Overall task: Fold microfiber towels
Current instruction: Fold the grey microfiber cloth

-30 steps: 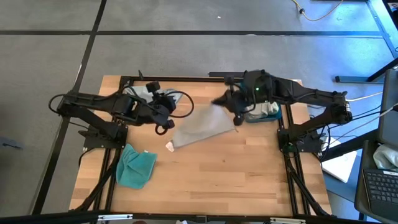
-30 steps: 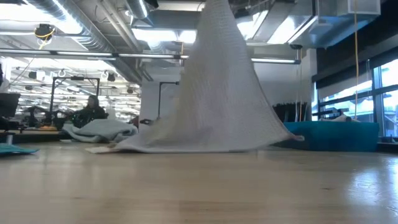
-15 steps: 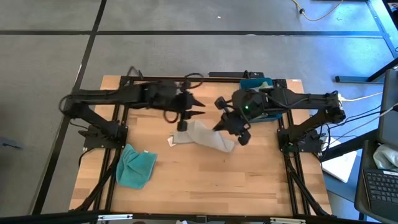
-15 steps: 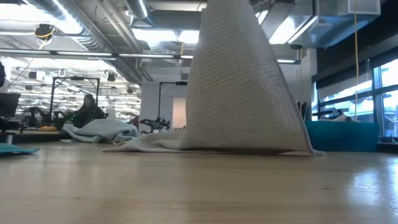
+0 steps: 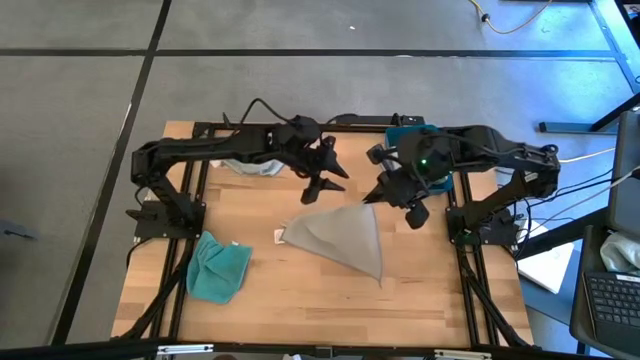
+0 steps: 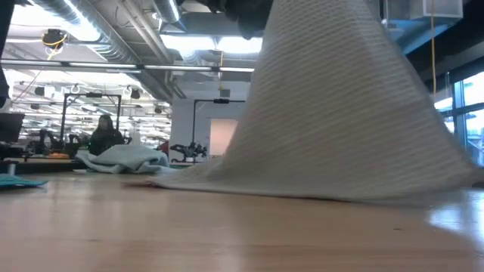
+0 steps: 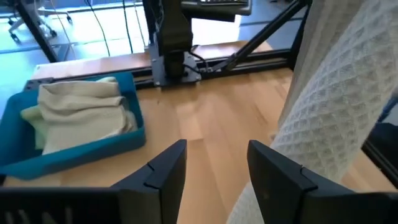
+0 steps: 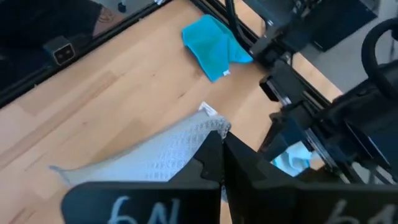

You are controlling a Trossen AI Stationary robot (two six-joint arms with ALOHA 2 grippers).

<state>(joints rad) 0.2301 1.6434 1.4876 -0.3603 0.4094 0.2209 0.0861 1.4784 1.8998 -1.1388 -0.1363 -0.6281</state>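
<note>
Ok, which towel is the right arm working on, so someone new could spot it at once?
Start at the wooden table and look to its middle, just in front of the two grippers. The light grey towel hangs there from the right gripper, spreading to the tabletop. It is the only lifted cloth, grey and waffle-textured with a white tag, unlike the crumpled teal towel lying near the left front.

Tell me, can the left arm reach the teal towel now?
Probably yes: the left gripper is open and empty, and the teal towel lies uncovered on its own side; the grey towel hangs from the right gripper.
</note>
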